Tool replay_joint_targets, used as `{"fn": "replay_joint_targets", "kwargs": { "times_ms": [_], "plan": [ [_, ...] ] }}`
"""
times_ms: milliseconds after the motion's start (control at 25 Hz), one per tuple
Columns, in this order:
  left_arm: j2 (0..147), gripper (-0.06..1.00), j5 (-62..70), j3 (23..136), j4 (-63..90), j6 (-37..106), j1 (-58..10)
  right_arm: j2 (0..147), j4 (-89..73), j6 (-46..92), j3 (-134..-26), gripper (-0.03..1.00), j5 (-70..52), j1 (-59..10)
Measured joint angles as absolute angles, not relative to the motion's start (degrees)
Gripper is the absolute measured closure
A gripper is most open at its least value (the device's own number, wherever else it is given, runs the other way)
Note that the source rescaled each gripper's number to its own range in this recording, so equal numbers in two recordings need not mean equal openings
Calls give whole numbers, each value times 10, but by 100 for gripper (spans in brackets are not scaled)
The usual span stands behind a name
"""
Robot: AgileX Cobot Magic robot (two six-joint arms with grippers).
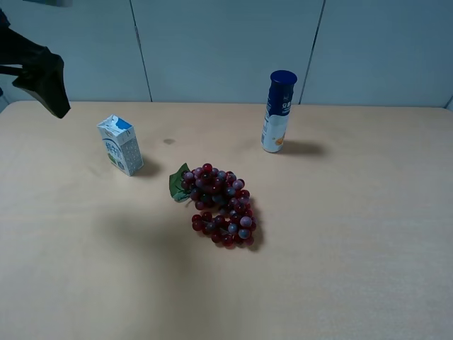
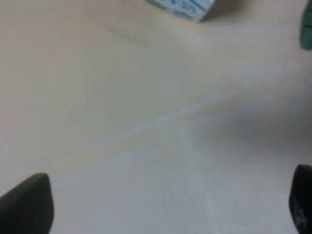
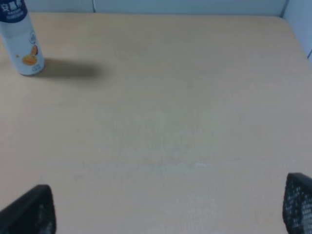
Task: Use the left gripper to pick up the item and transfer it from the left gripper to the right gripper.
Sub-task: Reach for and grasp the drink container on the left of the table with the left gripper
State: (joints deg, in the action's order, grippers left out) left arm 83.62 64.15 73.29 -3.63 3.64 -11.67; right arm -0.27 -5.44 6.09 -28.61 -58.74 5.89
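drink carton [image 1: 120, 144]: upright on table [image 1: 354, 248], left of grape bunch [image 1: 219, 205], untouched
left gripper [image 2: 163, 207]: jaws spread wide, empty; carton ahead of fingertips, apart
right gripper [image 3: 162, 207]: jaws spread wide, empty

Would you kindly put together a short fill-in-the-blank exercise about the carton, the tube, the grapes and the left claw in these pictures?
1. The tall tube has a cap coloured ___.
2. The carton is not lying down on the table; it stands ___.
3. The left claw holds nothing; its jaws stand ___.
4. The grapes carry one leaf, coloured ___.
Missing words: blue; upright; open; green.
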Motion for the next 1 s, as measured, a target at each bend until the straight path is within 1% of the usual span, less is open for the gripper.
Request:
{"fn": "replay_joint_targets", "kwargs": {
  "times_ms": [120, 360, 1000],
  "plan": [
    [862, -5, 624, 733, -40, 38, -117, -3, -55, 61, -286, -3, -587, 59],
    [933, -5, 599, 750, -40, 63, -117, -3, -55, 61, -286, -3, -587, 59],
    [1154, -6, 597, 934, -9, 164, -125, -3, -55, 61, -286, -3, -587, 59]
  ]
}}
